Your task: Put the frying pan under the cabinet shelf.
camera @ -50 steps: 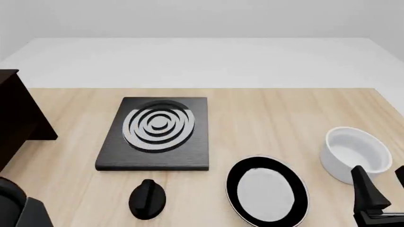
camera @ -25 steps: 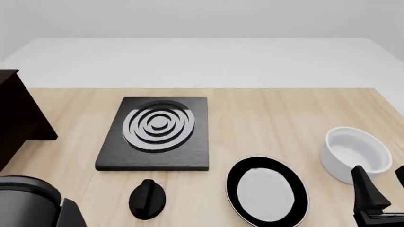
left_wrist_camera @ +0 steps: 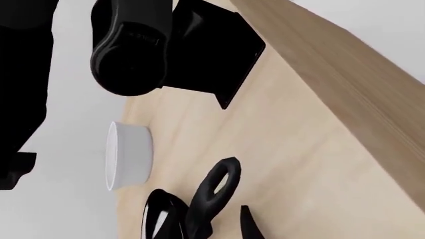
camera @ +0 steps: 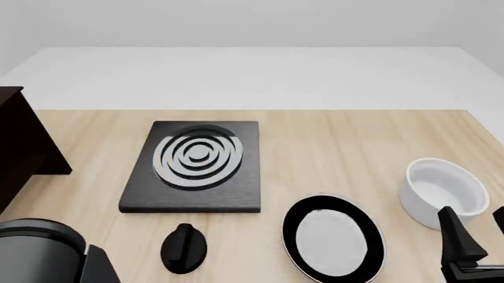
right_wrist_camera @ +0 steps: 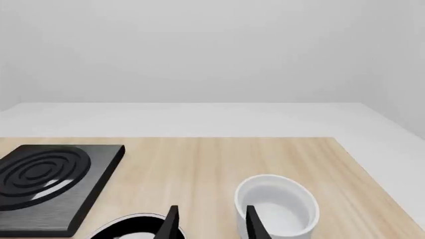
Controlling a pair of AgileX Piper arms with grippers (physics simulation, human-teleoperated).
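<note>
Tabletop (camera: pixel 354 147) of pale wood is carrying everything under inspection. Pan (camera: pixel 333 243) is lying flat at the near edge, right of centre, with nothing gripping it and the bowl (camera: pixel 442 190) just beside it. Cabinet (camera: pixel 23 147) is standing at the far left, well apart, with the slab (camera: pixel 193 171) and knob (camera: pixel 183 247) lying between. Your left arm (camera: pixel 43 253) is pushing further into the near-left corner than a second ago; I cannot tell how its fingers are set. Your right gripper (right_wrist_camera: pixel 211 221) is hovering near the bowl, fingers apart, unmoved. Judgement: you are only approaching, and no grasp is begun.
</note>
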